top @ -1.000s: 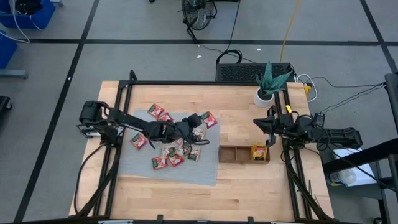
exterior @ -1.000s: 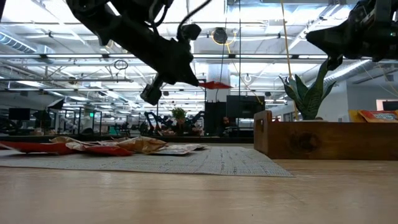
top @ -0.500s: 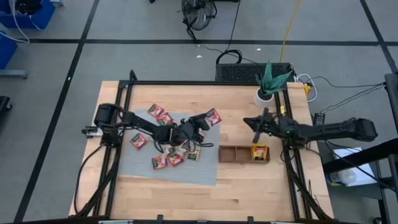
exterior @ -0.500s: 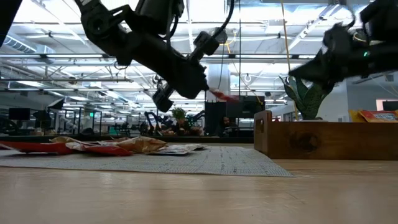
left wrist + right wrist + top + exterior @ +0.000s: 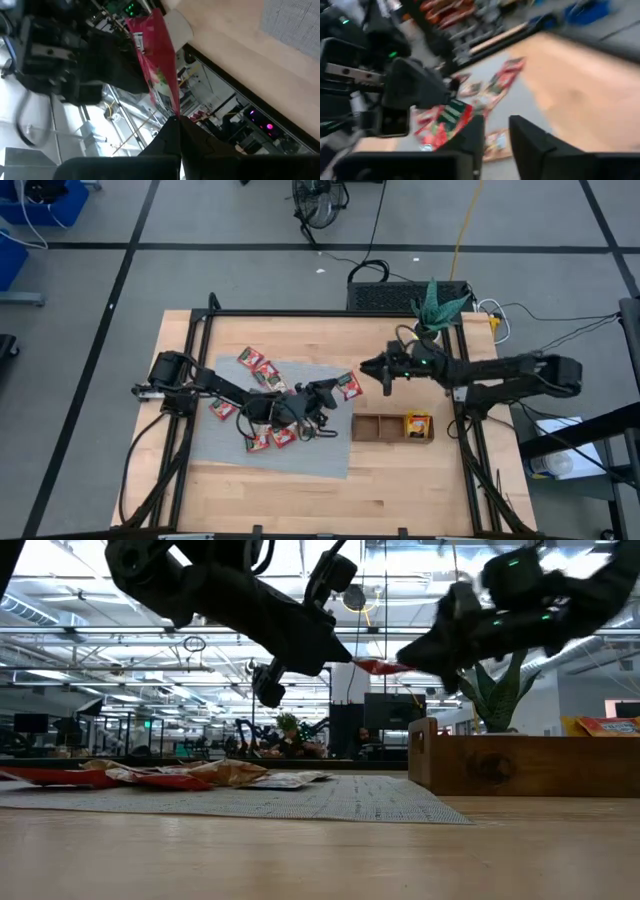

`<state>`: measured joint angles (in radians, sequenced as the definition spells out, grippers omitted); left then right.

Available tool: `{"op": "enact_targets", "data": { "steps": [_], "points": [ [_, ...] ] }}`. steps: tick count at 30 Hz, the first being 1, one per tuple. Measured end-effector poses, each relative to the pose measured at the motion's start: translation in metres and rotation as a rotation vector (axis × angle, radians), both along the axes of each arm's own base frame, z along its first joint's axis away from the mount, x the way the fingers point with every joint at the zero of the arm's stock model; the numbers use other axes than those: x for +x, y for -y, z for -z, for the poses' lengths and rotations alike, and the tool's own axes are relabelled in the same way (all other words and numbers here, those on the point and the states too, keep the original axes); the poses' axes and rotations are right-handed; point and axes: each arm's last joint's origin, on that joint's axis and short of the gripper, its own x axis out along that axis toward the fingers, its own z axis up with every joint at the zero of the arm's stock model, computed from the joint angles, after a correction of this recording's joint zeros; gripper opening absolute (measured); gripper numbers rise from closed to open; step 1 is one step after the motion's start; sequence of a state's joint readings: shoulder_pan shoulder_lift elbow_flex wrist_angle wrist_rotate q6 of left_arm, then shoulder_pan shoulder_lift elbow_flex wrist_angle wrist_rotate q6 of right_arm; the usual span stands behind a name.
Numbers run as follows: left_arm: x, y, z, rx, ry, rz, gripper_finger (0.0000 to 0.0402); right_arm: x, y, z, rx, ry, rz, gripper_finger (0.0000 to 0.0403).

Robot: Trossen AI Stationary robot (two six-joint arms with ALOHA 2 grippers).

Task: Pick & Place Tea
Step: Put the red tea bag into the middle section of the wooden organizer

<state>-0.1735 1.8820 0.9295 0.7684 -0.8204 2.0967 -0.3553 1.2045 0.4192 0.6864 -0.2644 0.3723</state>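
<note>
My left gripper (image 5: 333,391) is shut on one red, white and green tea sachet (image 5: 348,387) and holds it in the air just past the grey mat's (image 5: 225,452) right edge. Several more sachets (image 5: 262,372) lie flat on the mat. My right gripper (image 5: 368,370) reaches in from the right, open, its fingers (image 5: 522,132) a short way from the held sachet (image 5: 445,122) with nothing between them. A brown wooden tray (image 5: 372,428) lies on the table, with a yellow-orange sachet (image 5: 417,423) in its right compartment. My left gripper pinches the sachet by one edge (image 5: 171,111) between its two shut fingers. The fingers lie about level and point toward the table's right. The sachet (image 5: 380,666) sticks out beyond the fingertips, lying roughly flat and lifted clear of mat and table.
A potted plant (image 5: 432,315) stands at the far right corner behind my right arm. A black metal frame (image 5: 300,313) runs round the table. Bare wood (image 5: 400,490) lies near the tray toward the front edge.
My left gripper has carried the sachet from above the mat toward the table's right edge and rolled, so the sachet now lies a little less flat. My right arm has stretched out from the right edge toward the table's left, up to the held sachet.
</note>
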Motion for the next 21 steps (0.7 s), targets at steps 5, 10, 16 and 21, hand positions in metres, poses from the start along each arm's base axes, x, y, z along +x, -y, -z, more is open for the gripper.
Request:
{"op": "enact_targets", "data": {
  "steps": [5,10,16,21],
  "points": [
    [-0.001,0.004,0.0,-0.001,0.005,0.002,0.0,0.025,0.016,-0.01,0.103,0.035,-0.14,0.0153],
    [-0.001,0.004,0.0,-0.002,0.004,-0.014,0.0,0.036,0.021,-0.012,0.177,0.036,-0.226,0.0179],
    [-0.001,0.004,0.0,0.001,0.002,-0.017,0.0,0.036,0.021,-0.008,0.2,0.004,-0.241,0.0165],
    [-0.001,0.004,0.0,0.008,-0.002,-0.022,0.0,0.036,0.02,-0.004,0.216,-0.029,-0.255,0.0154]
  ]
}}
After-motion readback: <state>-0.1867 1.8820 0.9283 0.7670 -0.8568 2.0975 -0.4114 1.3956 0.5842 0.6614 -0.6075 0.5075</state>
